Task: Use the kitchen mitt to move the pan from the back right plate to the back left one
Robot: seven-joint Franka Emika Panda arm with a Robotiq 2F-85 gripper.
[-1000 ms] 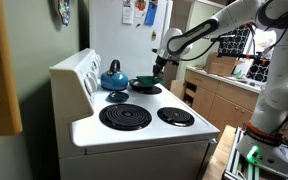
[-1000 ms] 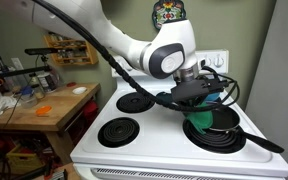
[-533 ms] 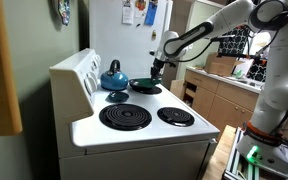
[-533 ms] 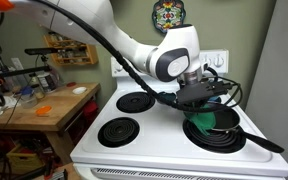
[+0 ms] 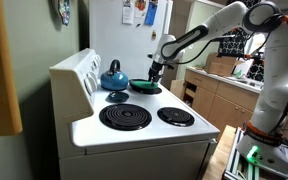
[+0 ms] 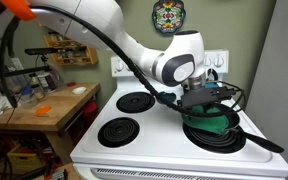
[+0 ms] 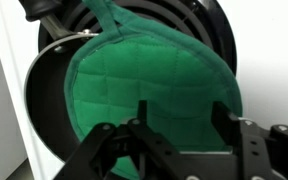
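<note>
The black pan (image 7: 42, 95) sits on a far burner of the white stove; it shows in both exterior views (image 5: 144, 88) (image 6: 224, 137), its handle (image 6: 267, 146) pointing to the lower right. The green kitchen mitt (image 7: 144, 75) lies partly over it (image 6: 210, 121), out past its rim. My gripper (image 7: 182, 125) (image 5: 155, 72) hovers just over the mitt's near edge, open, with nothing between its fingers (image 7: 224, 125). In an exterior view it stands over the pan. The small dark thing (image 5: 117, 96) beside the pan is a teal dish.
A blue kettle (image 5: 112, 75) stands near the stove's control panel, close to the small teal dish. A large coil (image 5: 125, 116) and a small coil (image 5: 175, 116) lie nearer. A wooden counter (image 6: 34, 105) with clutter flanks the stove.
The gripper was shut on the mitt; it has opened and let go. The mitt now lies partly over the pan. The arm has barely shifted.
</note>
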